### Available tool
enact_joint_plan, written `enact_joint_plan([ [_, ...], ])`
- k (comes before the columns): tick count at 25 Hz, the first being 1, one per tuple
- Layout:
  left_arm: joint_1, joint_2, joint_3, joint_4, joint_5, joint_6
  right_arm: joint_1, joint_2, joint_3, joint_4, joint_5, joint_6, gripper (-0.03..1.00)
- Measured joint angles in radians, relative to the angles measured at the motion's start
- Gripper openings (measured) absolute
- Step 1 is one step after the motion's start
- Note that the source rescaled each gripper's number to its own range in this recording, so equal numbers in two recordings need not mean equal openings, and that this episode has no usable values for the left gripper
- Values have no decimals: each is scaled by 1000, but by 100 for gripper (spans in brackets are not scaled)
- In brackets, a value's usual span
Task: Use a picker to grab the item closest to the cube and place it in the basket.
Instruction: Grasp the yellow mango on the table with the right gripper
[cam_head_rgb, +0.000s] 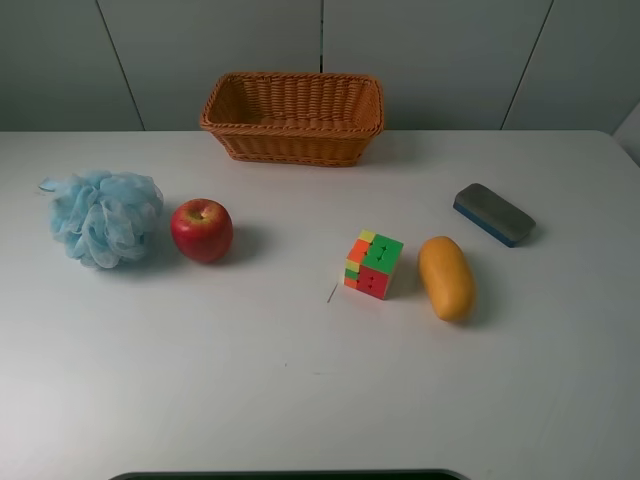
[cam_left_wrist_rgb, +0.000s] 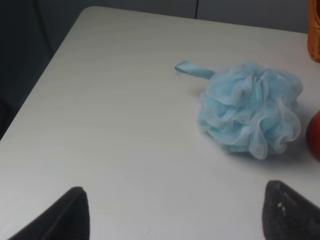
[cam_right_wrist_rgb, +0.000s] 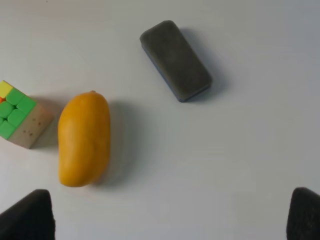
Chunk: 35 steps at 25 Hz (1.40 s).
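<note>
The orange-yellow mango-like fruit (cam_head_rgb: 446, 277) lies on the white table just right of the multicoloured cube (cam_head_rgb: 373, 265). The wicker basket (cam_head_rgb: 290, 145) stands at the back middle. Neither gripper shows in the exterior high view. In the right wrist view my right gripper (cam_right_wrist_rgb: 165, 217) is open and empty, its dark fingertips (cam_right_wrist_rgb: 27, 215) at the frame's corners, with the fruit (cam_right_wrist_rgb: 84, 139) and the cube (cam_right_wrist_rgb: 17, 112) ahead of it, apart from both. My left gripper (cam_left_wrist_rgb: 175, 217) is open and empty, short of a blue bath pouf (cam_left_wrist_rgb: 252, 107).
The blue bath pouf (cam_head_rgb: 105, 215) and a red apple (cam_head_rgb: 201, 229) lie at the left. A grey-and-blue eraser block (cam_head_rgb: 493, 213) lies behind and right of the fruit, also in the right wrist view (cam_right_wrist_rgb: 175, 59). The table's left edge (cam_left_wrist_rgb: 45, 75) is near the left gripper.
</note>
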Motion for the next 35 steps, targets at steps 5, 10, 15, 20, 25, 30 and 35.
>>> enact_joint_plan([
  [5, 0, 0, 0, 0, 0, 0, 98, 228, -18, 7, -76, -12, 100],
  [10, 0, 0, 0, 0, 0, -4, 251, 416, -18, -30, -162, 47, 100],
  [15, 0, 0, 0, 0, 0, -4, 276, 547, 6, -16, -268, 77, 100],
  [20, 0, 0, 0, 0, 0, -4, 279, 672, 45, 18, -363, 68, 100],
  [25, 0, 0, 0, 0, 0, -4, 326, 800, 60, 48, -424, 43, 100],
  [30, 0, 0, 0, 0, 0, -4, 368, 879, 60, 87, -488, 38, 100],
  [35, 0, 0, 0, 0, 0, -4, 374, 938, 60, 97, -517, 24, 100],
])
